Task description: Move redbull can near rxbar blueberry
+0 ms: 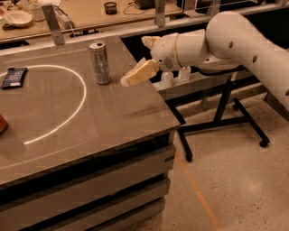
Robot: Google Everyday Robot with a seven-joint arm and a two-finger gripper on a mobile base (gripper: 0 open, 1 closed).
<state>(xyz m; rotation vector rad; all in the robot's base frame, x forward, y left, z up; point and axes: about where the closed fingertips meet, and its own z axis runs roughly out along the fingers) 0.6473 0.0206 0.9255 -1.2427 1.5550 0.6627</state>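
Observation:
The redbull can stands upright on the grey table, near its back right part. The rxbar blueberry lies flat at the table's left edge, far from the can. My gripper hangs just above the table a short way right of the can, apart from it and holding nothing. The white arm reaches in from the right.
A white curved line runs across the tabletop. A brown object sits at the left edge. A wooden counter with a bowl and a dark cup lies behind. A black wheeled stand stands right of the table.

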